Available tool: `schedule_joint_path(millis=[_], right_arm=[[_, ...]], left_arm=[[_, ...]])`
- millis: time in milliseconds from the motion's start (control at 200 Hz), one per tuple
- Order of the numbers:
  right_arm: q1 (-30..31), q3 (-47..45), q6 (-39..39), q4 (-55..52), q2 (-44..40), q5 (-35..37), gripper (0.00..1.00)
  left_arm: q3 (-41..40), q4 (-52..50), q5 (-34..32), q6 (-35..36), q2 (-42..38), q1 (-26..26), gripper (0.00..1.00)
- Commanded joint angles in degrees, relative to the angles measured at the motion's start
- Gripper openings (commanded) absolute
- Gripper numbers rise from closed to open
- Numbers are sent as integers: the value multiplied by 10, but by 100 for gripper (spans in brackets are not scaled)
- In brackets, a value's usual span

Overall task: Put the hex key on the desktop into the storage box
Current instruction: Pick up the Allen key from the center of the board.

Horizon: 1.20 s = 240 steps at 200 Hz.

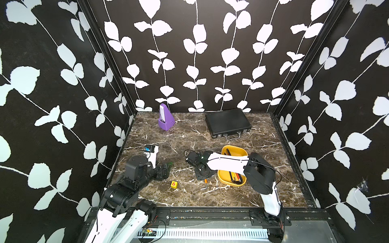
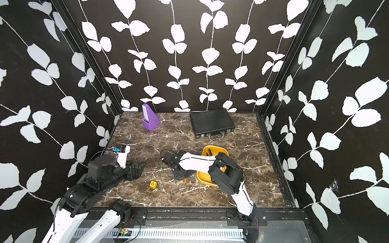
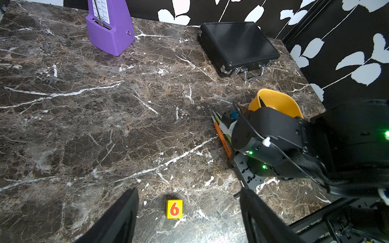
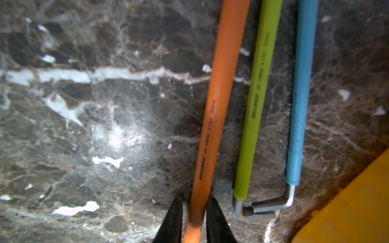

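On the desktop [image 1: 189, 136], three hex keys lie side by side just left of the yellow storage box [image 1: 237, 150]: orange [image 4: 219, 105], green [image 4: 259, 94] and blue [image 4: 301, 84]. My right gripper [image 4: 195, 197] points straight down and straddles the orange key near its bent end. One finger touches it, and a thin gap shows at the other. From above, only the orange key's near end [image 1: 205, 181] sticks out from under the wrist. Several more hex keys [image 1: 236, 176] lie in the box. My left gripper [image 3: 188, 190] hovers open at the left, holding nothing.
A small yellow block marked 6 [image 1: 173, 184] sits between the arms near the front. A purple metronome [image 1: 166, 117] and a black briefcase [image 1: 227, 123] stand at the back. Patterned walls close in three sides.
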Motion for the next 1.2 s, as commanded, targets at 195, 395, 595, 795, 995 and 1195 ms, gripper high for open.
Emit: schedule_joint_path(millis=[195,395,595,795,995,1195], right_arm=[[-19,-26,21,40,29,-22,9],[-20,-23,21,45,14,-11,0],[-17,5,4,16,-14,11,0],[-17,38,-13,-24,-60,36,0],[-21,49,-26,-63,-119,70,0],[-51,21,-44,-87,-183,73,0]], left_arm=[[-5,0,-5,-2,0,-2,76],[-5,0,-5,-2,2,-3,76],[-5,-1,-6,-3,1,-2,76],[-5,-1,-6,-2,3,-2,77],[-5,-1,-5,-1,3,-2,76],[-5,-1,-4,-2,3,-2,76]])
